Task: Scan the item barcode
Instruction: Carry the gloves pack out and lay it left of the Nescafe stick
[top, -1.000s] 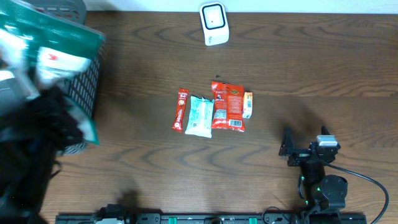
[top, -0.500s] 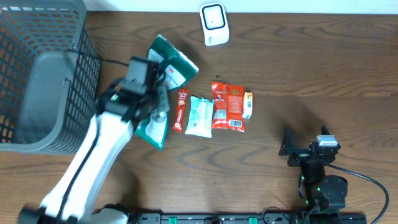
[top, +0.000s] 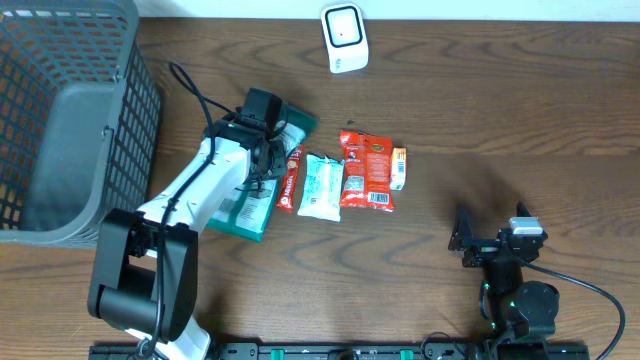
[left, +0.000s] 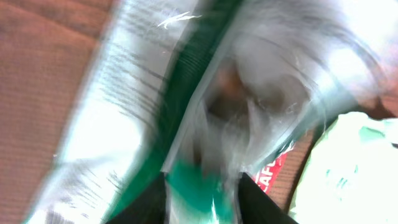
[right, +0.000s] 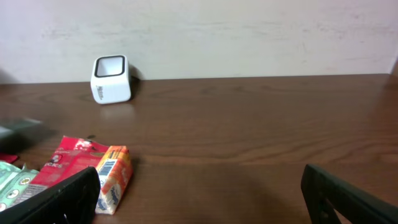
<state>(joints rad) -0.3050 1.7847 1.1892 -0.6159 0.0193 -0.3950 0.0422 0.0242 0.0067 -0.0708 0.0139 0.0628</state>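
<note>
The grey mesh basket (top: 60, 120) stands at the left. The green packet (top: 245, 215) was up in the air a second ago; now it is coming down onto the worktop (top: 500, 120), just beside the red stick sachet (top: 290, 177). The left hand (top: 262, 150) is over it, and I cannot tell if it grips. The packet is glossy, crinkled film. The white scanner (top: 344, 37) is well apart, so I think it is being put down. The right hand (top: 462, 240) rests wide open.

1. The left wrist view is a blur; the green bag (left: 143, 106) fills it, its print unreadable.
2. Seen from overhead, the left arm (top: 195, 195) covers much of that bag.
3. Whether the left gripper (top: 268, 150) is gripping cannot be told.
4. The basket (top: 140, 100) is cut off at the picture's edge.
</note>
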